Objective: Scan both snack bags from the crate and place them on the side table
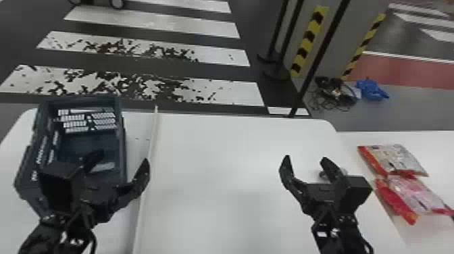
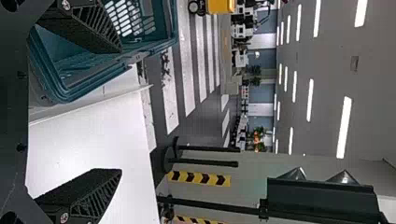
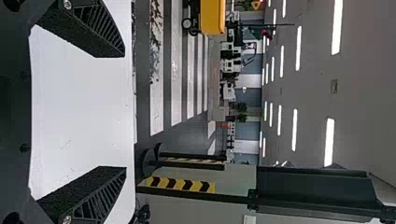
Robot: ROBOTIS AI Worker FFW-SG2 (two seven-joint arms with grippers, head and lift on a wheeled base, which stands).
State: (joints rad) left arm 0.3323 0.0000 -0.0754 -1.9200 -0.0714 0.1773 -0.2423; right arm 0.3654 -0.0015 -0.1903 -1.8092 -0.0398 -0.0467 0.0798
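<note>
Two snack bags lie side by side on the side table at the right: a red and pale bag farther back, and a red and pink bag nearer. The dark blue-grey crate stands on the main table's left part, no bag visible in it. My left gripper is over the crate's near right side, fingers spread; the left wrist view has the gripper open beside the crate. Above the main table's right part, my right gripper is open and holds nothing; so is the gripper in the right wrist view.
A thin white raised strip crosses the main table just right of the crate. A small dark round object sits behind the right gripper's fingers. Black posts and a striped pillar stand beyond the table.
</note>
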